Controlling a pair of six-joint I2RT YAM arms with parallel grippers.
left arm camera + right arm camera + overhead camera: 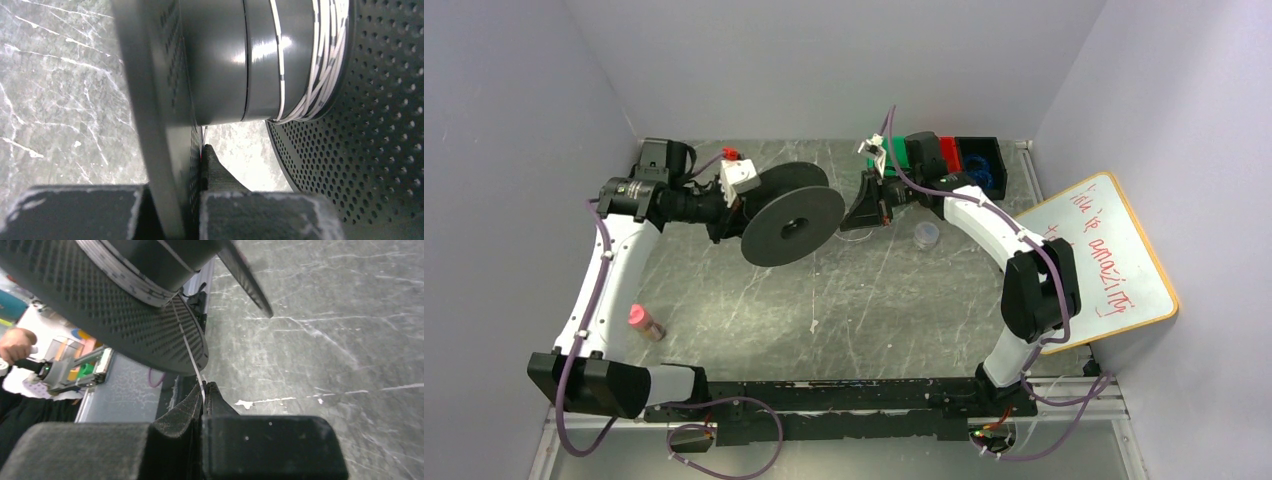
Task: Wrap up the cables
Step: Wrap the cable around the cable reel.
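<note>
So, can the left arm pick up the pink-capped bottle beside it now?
Probably not yet. The left gripper is shut on the spool by its flange, holding it while the right gripper pinches the cable. The bottle itself sits in the open, near the arm.

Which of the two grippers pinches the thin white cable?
The right gripper: the white cable runs from the spool into its shut jaws. The left gripper grips the black spool's flange instead.

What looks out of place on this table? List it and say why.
A pink-capped bottle stands upright on the table beside the left arm, and a whiteboard leans askew at the right wall. The spool in the left gripper and the cable pinched by the right gripper look orderly.
</note>
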